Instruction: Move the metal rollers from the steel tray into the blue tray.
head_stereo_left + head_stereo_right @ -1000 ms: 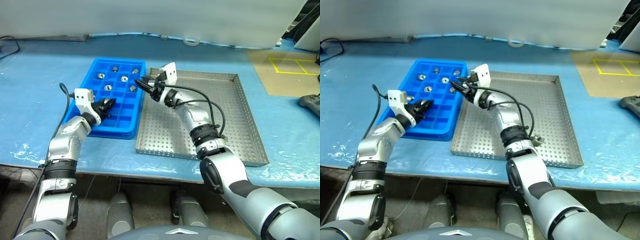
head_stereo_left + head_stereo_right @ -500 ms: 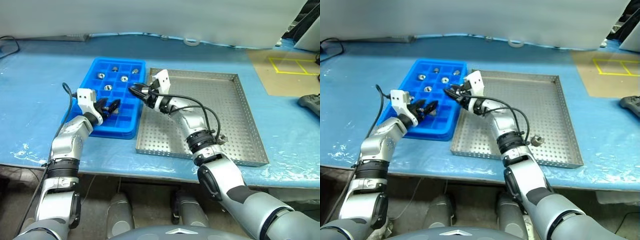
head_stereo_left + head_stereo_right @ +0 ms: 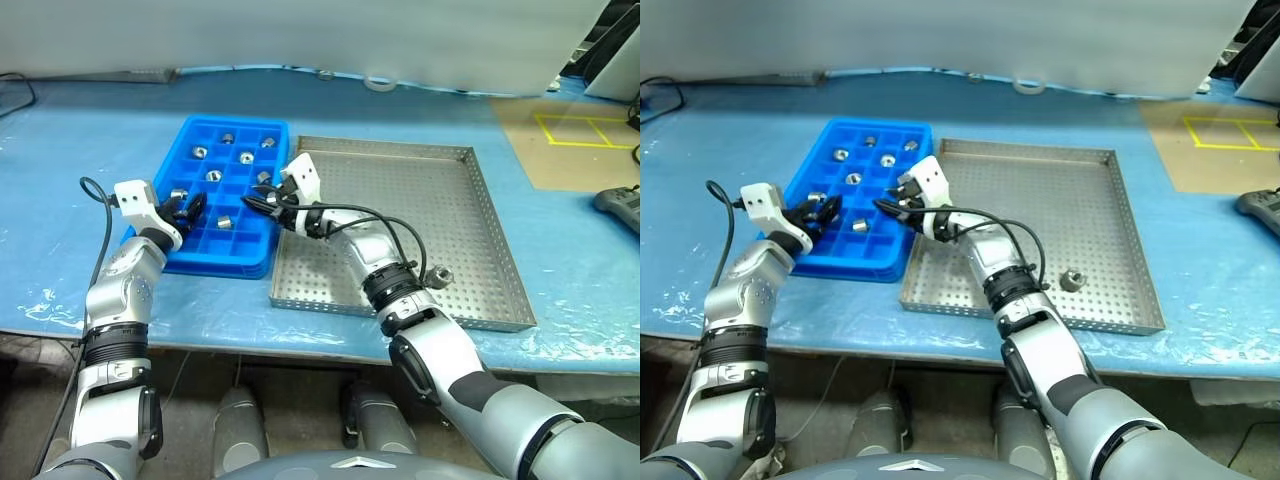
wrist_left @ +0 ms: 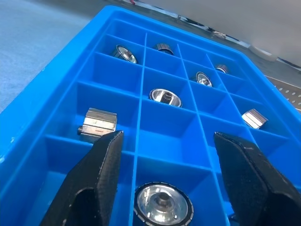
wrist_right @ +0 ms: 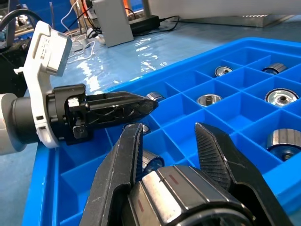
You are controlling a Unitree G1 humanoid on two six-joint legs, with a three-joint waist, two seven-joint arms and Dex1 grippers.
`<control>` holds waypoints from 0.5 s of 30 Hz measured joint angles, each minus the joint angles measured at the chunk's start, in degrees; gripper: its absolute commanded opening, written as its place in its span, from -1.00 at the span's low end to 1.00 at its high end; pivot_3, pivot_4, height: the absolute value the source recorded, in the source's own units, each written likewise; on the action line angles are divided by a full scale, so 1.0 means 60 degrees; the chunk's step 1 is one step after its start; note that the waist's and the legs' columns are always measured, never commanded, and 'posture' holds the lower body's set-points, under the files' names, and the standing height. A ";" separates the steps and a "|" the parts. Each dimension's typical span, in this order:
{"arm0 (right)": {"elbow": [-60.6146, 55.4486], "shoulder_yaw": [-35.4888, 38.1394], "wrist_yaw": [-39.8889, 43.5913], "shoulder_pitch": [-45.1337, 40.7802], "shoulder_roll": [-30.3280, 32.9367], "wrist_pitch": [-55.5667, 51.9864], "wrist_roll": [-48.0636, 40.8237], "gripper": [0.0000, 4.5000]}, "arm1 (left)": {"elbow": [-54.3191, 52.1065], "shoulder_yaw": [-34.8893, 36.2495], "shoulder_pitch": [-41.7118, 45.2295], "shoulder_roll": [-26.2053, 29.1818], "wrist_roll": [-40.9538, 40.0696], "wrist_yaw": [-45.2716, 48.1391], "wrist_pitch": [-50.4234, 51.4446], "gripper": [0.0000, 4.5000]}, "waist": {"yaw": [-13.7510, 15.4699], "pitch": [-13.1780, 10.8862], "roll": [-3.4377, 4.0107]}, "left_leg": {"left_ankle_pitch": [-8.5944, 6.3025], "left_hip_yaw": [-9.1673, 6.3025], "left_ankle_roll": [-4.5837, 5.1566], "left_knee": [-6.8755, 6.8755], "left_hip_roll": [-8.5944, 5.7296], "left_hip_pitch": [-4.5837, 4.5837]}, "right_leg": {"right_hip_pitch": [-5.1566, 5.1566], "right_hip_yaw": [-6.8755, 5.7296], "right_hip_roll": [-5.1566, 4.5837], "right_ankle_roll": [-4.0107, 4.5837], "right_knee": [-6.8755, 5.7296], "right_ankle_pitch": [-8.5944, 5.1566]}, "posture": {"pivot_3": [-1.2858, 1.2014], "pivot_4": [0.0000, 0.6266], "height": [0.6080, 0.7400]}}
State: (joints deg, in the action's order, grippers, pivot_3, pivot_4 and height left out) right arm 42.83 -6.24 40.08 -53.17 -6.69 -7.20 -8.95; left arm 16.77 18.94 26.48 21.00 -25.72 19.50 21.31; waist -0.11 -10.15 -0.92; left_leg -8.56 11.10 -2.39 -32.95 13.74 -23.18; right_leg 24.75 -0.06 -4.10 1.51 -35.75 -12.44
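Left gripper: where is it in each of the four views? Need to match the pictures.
Left eye view: left gripper centre-left, over the blue tray's left side.
Right eye view: centre-left, same spot over the tray.
Left wrist view: its own two fingers, open, framing the tray's compartments.
Right wrist view: seen side-on with its white camera block, above the compartments.
Shared landmark: the blue tray's compartment grid.

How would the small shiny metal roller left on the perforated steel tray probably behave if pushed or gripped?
The small shiny metal roller is cylindrical, so a nudge would likely send it rolling across the perforated steel tray until the low rim stops it. Its polished surface looks slippery, so it may squirt from a loose grip. Being solid-looking metal, it is probably rigid and heavy for its size.
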 measured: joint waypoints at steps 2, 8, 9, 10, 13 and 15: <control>0.0116 -0.0029 -0.0059 -0.0037 -0.0005 0.0073 0.0045 -0.39 | -0.0182 0.0006 -0.0079 0.0006 -0.0001 -0.0019 0.0048 0.46 | -0.0015 0.0000 0.0000 | -0.0001 0.0000 0.0001 0.0004 -0.0001 0.0000 | 0.0000 0.0002 0.0000 0.0000 0.0006 0.0000 | -0.09 -0.52 1.00; 0.0994 -0.0281 -0.0364 -0.0344 -0.0035 0.0380 0.0494 -0.39 | -0.0758 0.0131 -0.0389 0.0025 -0.0021 -0.0193 0.0079 0.46 | -0.0081 0.0000 0.0000 | 0.0001 0.0002 -0.0002 0.0036 -0.0002 -0.0005 | 0.0022 0.0000 0.0003 0.0000 0.0008 0.0000 | -0.06 -0.52 1.00; 0.1218 -0.0307 -0.0399 -0.0470 -0.0047 0.0454 0.0565 -0.39 | -0.0975 0.0191 -0.0477 0.0027 -0.0066 -0.0206 0.0078 0.46 | -0.0085 0.0000 -0.0001 | 0.0001 0.0002 -0.0003 0.0040 -0.0001 -0.0010 | 0.0031 0.0000 0.0004 0.0001 0.0008 0.0000 | -0.05 -0.52 1.00; 0.1356 -0.0302 -0.0430 -0.0550 -0.0054 0.0518 0.0591 -0.39 | -0.1130 0.0222 -0.0555 0.0034 -0.0115 -0.0208 0.0078 0.46 | -0.0082 0.0000 0.0000 | 0.0001 0.0002 -0.0003 0.0044 -0.0002 -0.0012 | 0.0033 -0.0001 0.0004 0.0001 0.0007 -0.0001 | -0.05 -0.52 1.00; 0.1814 -0.0298 -0.0483 -0.0869 -0.0098 0.0665 0.0645 -0.39 | -0.1508 0.0590 -0.0712 0.0063 -0.0301 -0.0367 0.0077 0.46 | -0.0028 0.0000 0.0000 | 0.0001 0.0002 -0.0004 0.0051 0.0002 -0.0015 | 0.0036 -0.0012 0.0004 0.0005 0.0002 -0.0003 | -0.03 -0.52 1.00; 0.2127 -0.0291 -0.0520 -0.1106 -0.0137 0.0740 0.0673 -0.39 | -0.1732 0.0950 -0.0700 0.0276 -0.0370 -0.0585 0.0047 0.46 | 0.0019 0.0000 0.0000 | 0.0000 0.0001 -0.0003 0.0049 0.0003 -0.0012 | 0.0036 -0.0014 0.0003 0.0005 -0.0002 -0.0003 | -0.02 -0.52 1.00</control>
State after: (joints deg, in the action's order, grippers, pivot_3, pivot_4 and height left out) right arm 55.59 -7.98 36.96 -59.80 -7.52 -2.75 -4.92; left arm 6.38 24.64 22.28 22.66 -27.94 15.99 21.59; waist 0.00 -10.15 -0.92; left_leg -8.56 11.10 -2.41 -32.65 13.76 -23.26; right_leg 24.96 -0.14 -4.08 1.55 -35.77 -12.46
